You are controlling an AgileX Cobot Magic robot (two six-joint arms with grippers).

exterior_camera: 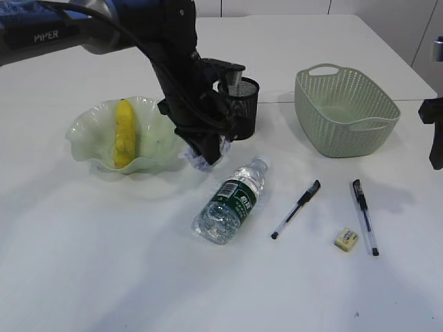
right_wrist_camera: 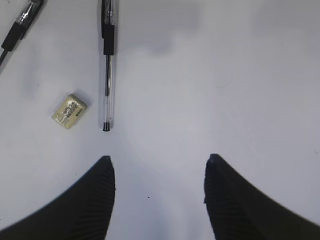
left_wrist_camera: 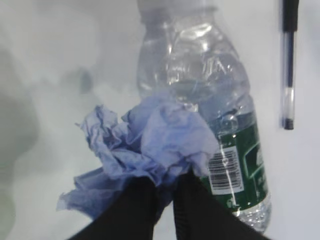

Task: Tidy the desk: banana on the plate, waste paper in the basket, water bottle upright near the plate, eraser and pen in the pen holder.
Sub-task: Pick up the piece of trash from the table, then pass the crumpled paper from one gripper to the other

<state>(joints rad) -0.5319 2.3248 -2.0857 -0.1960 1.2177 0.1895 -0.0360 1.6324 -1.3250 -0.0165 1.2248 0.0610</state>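
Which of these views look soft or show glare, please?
Left wrist view: crumpled paper and water bottle slightly soft, top edge washed out. Right wrist view: pen and eraser crisp, faint shadows above. Exterior view: even light, soft shadows beside the basket.

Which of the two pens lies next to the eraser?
The right-hand pen, nearer the basket: the eraser sits just left of its back end. The other pen lies closer to the water bottle, well apart from the eraser.

The left arm (exterior_camera: 104, 31) is glossy black with white "PIPER" lettering and a black cable.
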